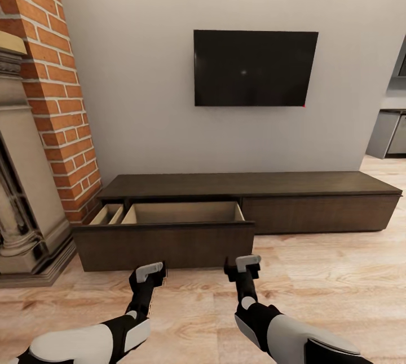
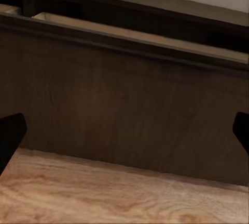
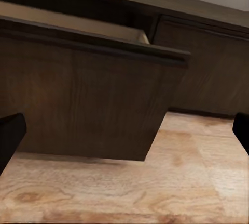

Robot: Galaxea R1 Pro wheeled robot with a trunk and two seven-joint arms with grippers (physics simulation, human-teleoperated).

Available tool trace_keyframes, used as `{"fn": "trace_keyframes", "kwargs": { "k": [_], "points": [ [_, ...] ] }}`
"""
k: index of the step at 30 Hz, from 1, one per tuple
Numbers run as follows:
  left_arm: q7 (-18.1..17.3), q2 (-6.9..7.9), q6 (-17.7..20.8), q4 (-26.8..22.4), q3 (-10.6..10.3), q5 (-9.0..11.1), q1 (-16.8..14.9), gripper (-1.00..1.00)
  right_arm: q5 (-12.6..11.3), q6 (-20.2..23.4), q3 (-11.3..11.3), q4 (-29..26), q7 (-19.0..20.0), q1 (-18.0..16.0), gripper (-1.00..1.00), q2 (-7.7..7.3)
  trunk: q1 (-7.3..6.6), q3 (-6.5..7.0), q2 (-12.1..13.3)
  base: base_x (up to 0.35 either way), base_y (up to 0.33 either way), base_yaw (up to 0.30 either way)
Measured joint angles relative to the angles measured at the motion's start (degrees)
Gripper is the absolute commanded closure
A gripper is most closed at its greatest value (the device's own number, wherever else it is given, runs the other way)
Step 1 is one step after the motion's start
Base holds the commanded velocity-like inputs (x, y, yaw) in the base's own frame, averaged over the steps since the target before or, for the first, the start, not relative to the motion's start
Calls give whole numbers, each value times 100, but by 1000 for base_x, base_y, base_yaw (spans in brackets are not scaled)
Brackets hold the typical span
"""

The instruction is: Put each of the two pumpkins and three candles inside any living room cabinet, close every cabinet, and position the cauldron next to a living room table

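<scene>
While standing pulled out, cabinet [image 1: 248,200] drawer [image 1: 163,243] sitting just beyond both fingertips | left gripper [image 1: 150,275] hovering spread, empty | right gripper [image 1: 243,268] hovering spread near drawer's right corner

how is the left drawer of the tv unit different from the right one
The left drawer is pulled out toward the robot, showing its light beige inside; the right drawer sits shut and flush, inside hidden. The left drawer's front stands forward over the floor, just ahead of both claws; the right drawer's front lines up under the unit's top. Both have flat dark brown wooden fronts with no handles.
</scene>
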Motion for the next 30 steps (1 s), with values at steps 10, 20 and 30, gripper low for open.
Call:
{"fn": "trace_keyframes", "kwargs": {
  "k": [10,20,30],
  "points": [
    [14,212,-39,157,-15,40,2,-100,-38,84,-17,-6,617,0,-100,0,5,-44,-2,0,0,0],
    [144,191,-41,619,-22,-492,-8,-100,-134,174,-68,-277,628,1,-100,0,31,-265,-16,0,0,0],
    [1346,0,-68,613,-28,-1509,-9,-100,-303,663,-45,-600,460,2,-100,0,57,-487,-29,0,0,0]
  ]
}}
